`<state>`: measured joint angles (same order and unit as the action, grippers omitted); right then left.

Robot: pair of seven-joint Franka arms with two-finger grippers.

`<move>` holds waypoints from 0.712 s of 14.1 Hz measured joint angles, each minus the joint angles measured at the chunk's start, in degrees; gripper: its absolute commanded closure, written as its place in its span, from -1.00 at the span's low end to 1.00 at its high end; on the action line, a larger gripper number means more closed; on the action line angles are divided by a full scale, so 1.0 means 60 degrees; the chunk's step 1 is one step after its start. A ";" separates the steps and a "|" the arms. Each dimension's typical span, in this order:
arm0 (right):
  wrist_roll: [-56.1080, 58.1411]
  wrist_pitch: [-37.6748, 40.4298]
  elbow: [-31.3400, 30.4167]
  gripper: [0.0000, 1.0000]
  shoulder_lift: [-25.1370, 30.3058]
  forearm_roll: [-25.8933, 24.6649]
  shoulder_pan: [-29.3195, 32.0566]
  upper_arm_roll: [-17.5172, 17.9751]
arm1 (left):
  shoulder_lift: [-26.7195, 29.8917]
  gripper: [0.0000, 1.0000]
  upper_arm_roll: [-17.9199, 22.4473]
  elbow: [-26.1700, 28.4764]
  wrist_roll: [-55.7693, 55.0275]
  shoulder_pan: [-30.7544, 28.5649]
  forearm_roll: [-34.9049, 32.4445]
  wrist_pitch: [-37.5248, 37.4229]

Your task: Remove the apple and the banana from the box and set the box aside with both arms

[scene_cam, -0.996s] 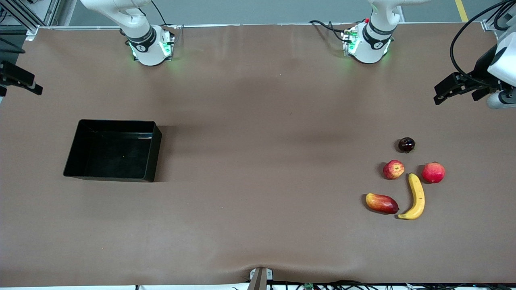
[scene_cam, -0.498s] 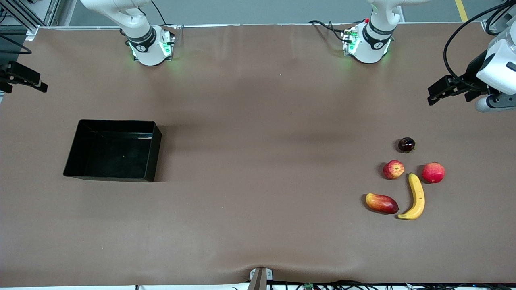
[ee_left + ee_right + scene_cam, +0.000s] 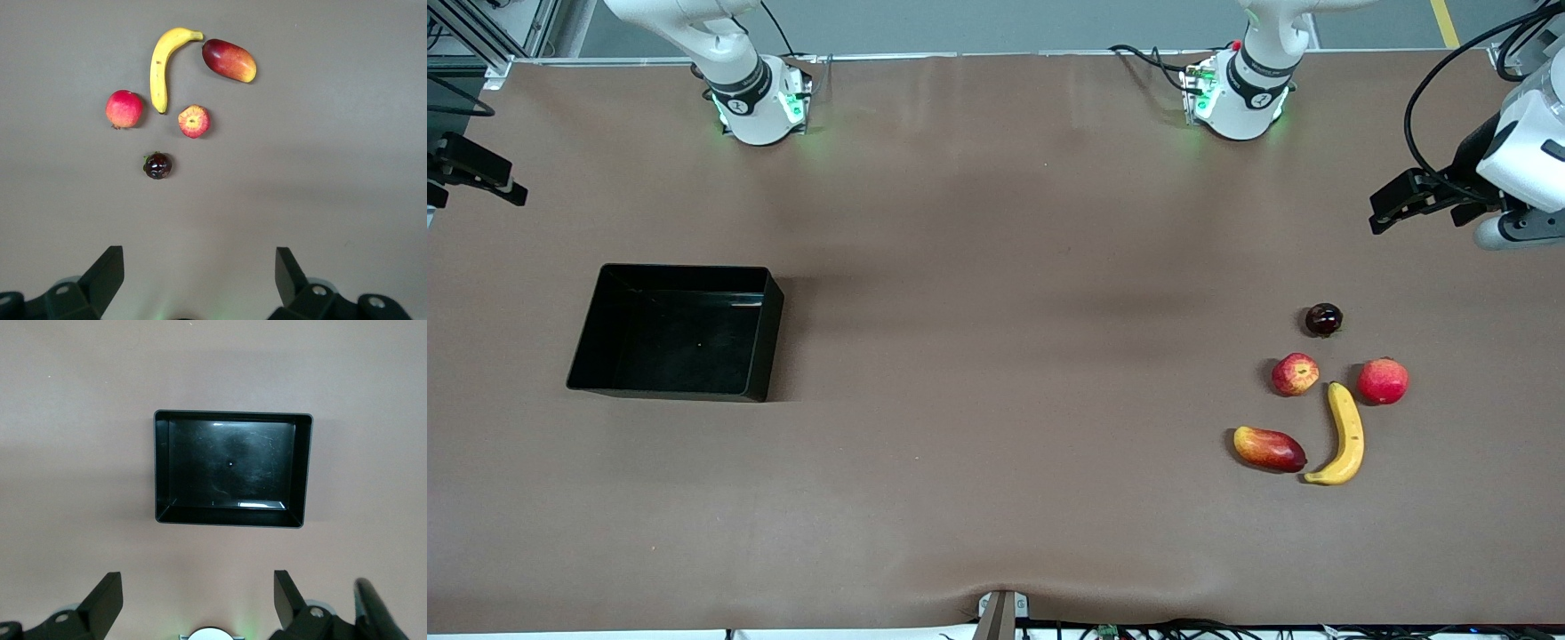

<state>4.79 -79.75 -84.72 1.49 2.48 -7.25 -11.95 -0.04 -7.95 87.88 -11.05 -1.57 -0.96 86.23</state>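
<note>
With the box (image 3: 676,331) empty and the apple (image 3: 1295,373) and banana (image 3: 1344,434) lying well apart from it, left gripper (image 3: 200,277) and right gripper (image 3: 197,600), both with fingers apart, should retreat without disturbing anything.

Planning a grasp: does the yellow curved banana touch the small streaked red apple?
Apart. The left wrist view shows bare table between the banana and the apple.

mid-table (image 3: 1005,356) bare | fruits crowd banana (image 3: 1346,433) | box (image 3: 618,388) apart
</note>
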 measured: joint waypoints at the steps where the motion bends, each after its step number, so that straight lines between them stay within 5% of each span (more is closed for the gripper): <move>1: -0.0002 -0.0019 0.0000 -1.00 0.0007 -0.0019 0.0155 0.0277 | 0.0000 -1.00 0.0001 0.0030 0.0000 0.0000 0.0000 0.0030; 10: -0.0003 -0.0078 0.0001 -1.00 0.0058 -0.0046 0.0448 0.0608 | 0.0002 -1.00 0.0044 0.0158 0.0000 -0.0010 0.0000 0.0294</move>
<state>4.77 -80.22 -84.71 1.84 2.20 -4.57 -8.30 -0.03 -7.69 88.83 -11.05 -1.63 -0.96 88.00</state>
